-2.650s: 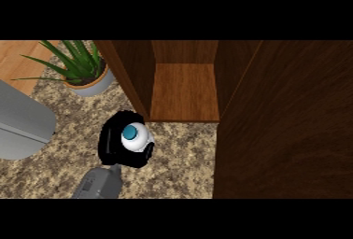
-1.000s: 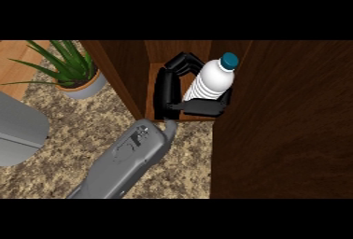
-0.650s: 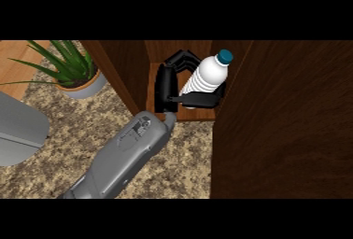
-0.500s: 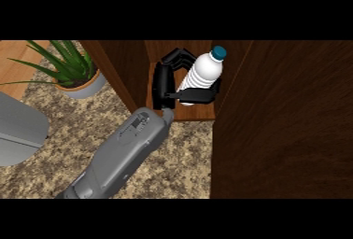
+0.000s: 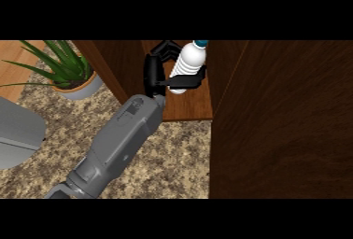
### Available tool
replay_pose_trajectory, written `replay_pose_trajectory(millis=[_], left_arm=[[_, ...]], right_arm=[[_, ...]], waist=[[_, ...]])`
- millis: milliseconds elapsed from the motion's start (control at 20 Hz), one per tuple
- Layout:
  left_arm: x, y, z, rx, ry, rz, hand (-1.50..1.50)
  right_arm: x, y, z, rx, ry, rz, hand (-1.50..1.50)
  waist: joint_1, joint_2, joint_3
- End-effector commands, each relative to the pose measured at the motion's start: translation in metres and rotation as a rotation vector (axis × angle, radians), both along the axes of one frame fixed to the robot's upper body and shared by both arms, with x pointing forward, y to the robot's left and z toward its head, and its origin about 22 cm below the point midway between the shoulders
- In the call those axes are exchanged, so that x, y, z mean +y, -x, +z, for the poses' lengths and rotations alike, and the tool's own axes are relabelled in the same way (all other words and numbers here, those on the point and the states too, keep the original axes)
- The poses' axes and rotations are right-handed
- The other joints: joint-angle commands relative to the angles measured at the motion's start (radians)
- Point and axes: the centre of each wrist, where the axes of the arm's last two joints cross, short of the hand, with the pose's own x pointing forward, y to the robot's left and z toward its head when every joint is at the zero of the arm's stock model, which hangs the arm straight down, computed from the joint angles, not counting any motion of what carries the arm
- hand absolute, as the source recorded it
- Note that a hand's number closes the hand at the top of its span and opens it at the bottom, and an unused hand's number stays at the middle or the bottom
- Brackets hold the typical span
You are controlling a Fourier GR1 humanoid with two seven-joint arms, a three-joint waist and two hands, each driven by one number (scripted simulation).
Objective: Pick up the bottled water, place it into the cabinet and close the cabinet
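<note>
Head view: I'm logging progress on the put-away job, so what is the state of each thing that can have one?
Bottled water: capped, tilted, held over the cabinet shelf.
Left hand: shut on the bottled water, reaching into the cabinet.
Cabinet: open, its door swung out at the right.
Right hand: not in view.

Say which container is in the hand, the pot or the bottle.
The white, blue-capped bottle, in the left hand at the cabinet; the plant pot stands untouched.

Left hand [image 5: 153, 74] on an outstretched grey forearm [image 5: 114, 144], fingers [image 5: 186, 81] curled.
</note>
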Motion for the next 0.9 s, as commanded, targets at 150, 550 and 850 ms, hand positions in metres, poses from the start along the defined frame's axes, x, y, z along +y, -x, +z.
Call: replay_pose_trajectory(millis=[150,550,850], left_arm=[[0.004,-0.017,-0.007,-0.006,-0.203,0.036,1.50],[0.005,-0.032,0.004,-0.007,-0.298,0.069,-1.50],[0.012,-0.034,0.002,0.019,-0.197,0.048,-1.50]], right_arm=[[0.008,0.001,0.019,-0.033,-0.059,0.027,-1.50],[0.002,0.000,0.013,-0.065,-0.052,0.057,-1.50],[-0.004,-0.006,0.017,-0.062,-0.033,0.053,-1.50]], waist=[[-0.001,0.002,0.000],[-0.035,0.008,0.000],[-0.017,0.006,0.000]])
